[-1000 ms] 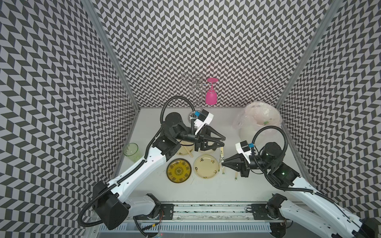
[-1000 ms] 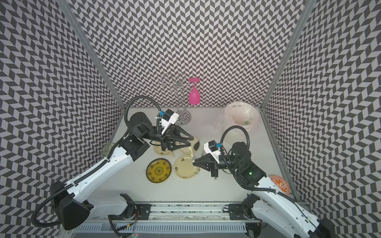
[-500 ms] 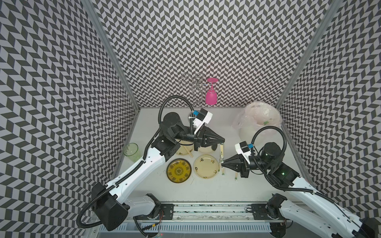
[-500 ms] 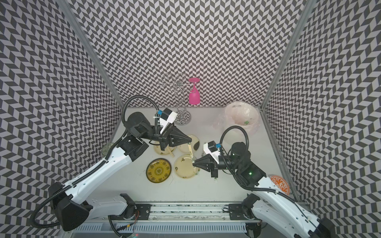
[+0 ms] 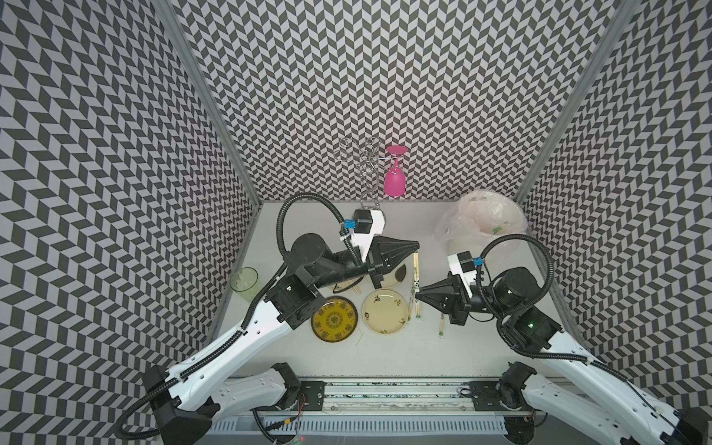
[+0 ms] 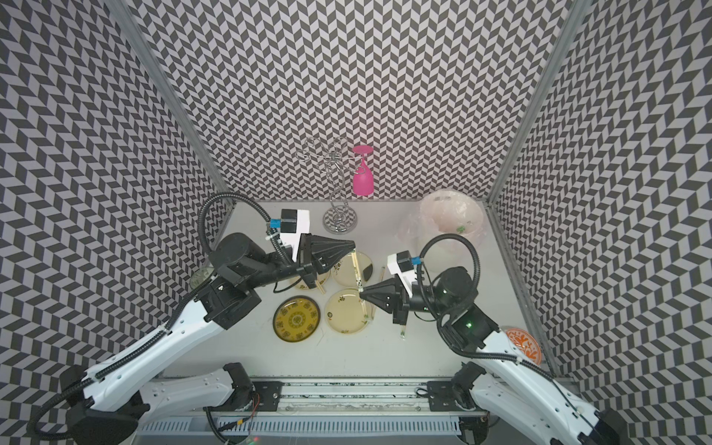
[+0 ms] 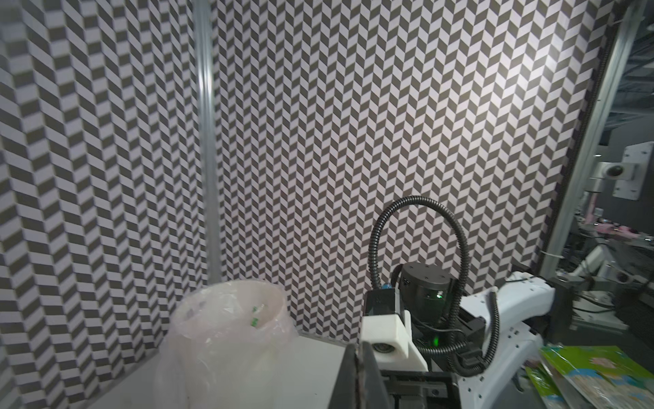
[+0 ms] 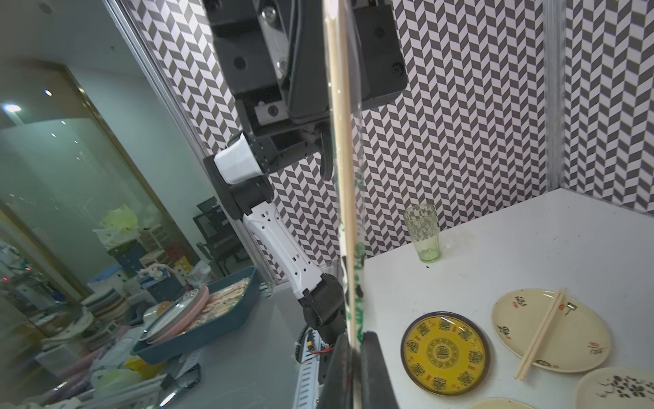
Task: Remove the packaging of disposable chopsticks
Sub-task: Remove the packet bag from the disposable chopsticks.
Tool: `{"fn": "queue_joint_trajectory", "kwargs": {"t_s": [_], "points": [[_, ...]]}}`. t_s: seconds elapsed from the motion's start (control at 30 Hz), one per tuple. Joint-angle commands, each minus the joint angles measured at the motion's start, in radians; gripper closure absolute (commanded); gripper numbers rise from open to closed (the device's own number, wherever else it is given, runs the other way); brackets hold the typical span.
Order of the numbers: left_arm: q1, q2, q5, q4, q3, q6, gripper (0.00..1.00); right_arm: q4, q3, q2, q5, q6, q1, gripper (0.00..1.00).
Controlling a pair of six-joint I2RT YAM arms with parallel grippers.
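Observation:
A pair of disposable chopsticks (image 5: 415, 269) still in its clear packaging (image 8: 357, 248) with green print hangs above the table between my two grippers. My right gripper (image 5: 418, 297) is shut on it towards its near end, as the right wrist view (image 8: 355, 350) shows. My left gripper (image 5: 417, 246) is shut at its far end, jaws together in the left wrist view (image 7: 361, 357). Both top views show the sleeve's green end sticking out past the right gripper (image 6: 361, 294). Another wrapped pair (image 5: 441, 327) lies on the table under the right arm.
Below the grippers are a yellow plate (image 5: 334, 319), a cream plate (image 5: 385, 316) and a further plate (image 8: 566, 318) bearing bare chopsticks (image 8: 541, 333). A green glass (image 5: 244, 283) stands left. A bin with pinkish bag (image 5: 485, 221) is back right. A rack with pink glass (image 5: 395, 181) stands behind.
My left gripper's jaws, open a second ago, have closed at the far end of the wrapped chopsticks. The right gripper has stayed shut and moved up a little.

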Motion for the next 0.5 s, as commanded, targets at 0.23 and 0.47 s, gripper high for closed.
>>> {"fn": "queue_joint_trajectory", "kwargs": {"t_s": [0.23,0.47], "points": [[-0.353,0.017,-0.760,0.118,-0.126,0.443,1.00,0.125,0.134,0.067,0.128,0.415,-0.004,1.00],[-0.419,0.035,-0.849,0.137,-0.197,0.440,1.00,0.059,0.251,0.077,0.160,0.392,-0.024,1.00]]}}
